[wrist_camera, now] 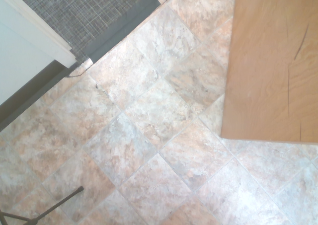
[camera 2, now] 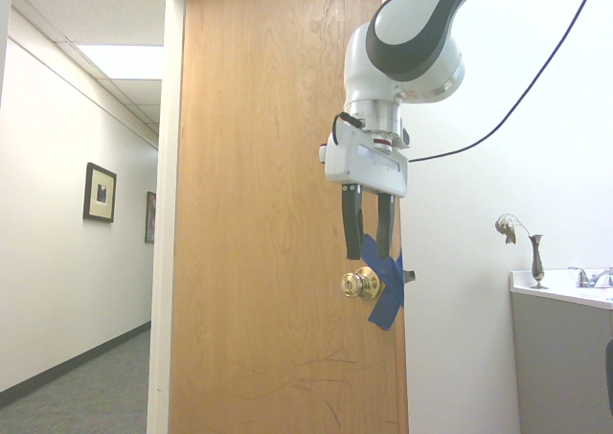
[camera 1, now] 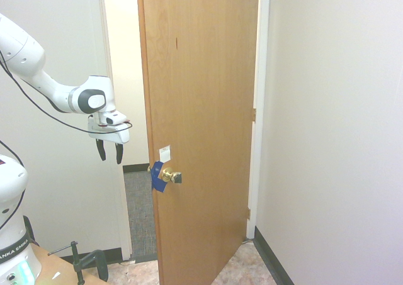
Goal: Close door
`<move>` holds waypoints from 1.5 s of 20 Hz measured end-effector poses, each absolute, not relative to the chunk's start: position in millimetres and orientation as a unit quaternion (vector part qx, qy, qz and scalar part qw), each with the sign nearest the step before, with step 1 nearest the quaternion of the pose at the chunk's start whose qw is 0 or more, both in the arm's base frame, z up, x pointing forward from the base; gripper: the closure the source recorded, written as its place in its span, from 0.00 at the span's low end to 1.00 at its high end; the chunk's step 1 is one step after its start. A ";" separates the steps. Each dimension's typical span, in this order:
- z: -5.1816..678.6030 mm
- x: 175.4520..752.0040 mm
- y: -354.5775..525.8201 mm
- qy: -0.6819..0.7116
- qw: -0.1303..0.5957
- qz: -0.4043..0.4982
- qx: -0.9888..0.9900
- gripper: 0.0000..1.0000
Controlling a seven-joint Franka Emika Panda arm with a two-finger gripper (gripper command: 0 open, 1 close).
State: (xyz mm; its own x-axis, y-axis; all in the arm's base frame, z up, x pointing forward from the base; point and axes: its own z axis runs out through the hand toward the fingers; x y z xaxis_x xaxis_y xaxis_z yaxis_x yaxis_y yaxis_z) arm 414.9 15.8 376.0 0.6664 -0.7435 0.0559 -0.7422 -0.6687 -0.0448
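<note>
We see the door [camera 1: 201,109] standing ajar, filling the centre of the first exterior view, its free edge swung toward the camera and a gap to the hallway at centre left. Light-brown wood grain, brass knob [camera 1: 169,175] at lower centre with blue tape [camera 1: 156,178] wrapped around it, and a small white sticker [camera 1: 165,153] just above. The gripper [camera 1: 109,153] hangs at mid left of that view, pointing down, fingers spread apart and holding nothing, clear of the door edge and a bit above knob height.

In the second exterior view we see the gripper at centre right, in front of the door face, fingertips just above the knob and tape; we cannot tell from here whether they touch the door. At left a hallway with a framed picture [camera 2: 100,194] on the wall; at lower right a counter [camera 2: 560,290] with a small vase [camera 2: 535,260].

In the wrist view we look down on tiled floor [wrist_camera: 149,135], the door's lower part at upper right, grey carpet [wrist_camera: 84,11] at upper left.
</note>
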 end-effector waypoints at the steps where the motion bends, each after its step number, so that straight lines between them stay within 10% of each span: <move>1: 375.9 414.7 15.8 0.407 0.009 -0.034 -0.913 0.00; 13: 455.6 356.8 1.9 0.469 0.059 -0.069 -0.879 0.00; 30: 496.0 313.5 -238.2 0.656 0.089 -0.077 -0.745 0.00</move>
State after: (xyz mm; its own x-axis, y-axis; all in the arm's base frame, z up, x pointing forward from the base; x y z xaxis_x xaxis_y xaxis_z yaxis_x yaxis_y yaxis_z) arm 313.5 -238.2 496.0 0.1271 -0.9919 -0.0014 -0.9646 -0.1232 -0.2332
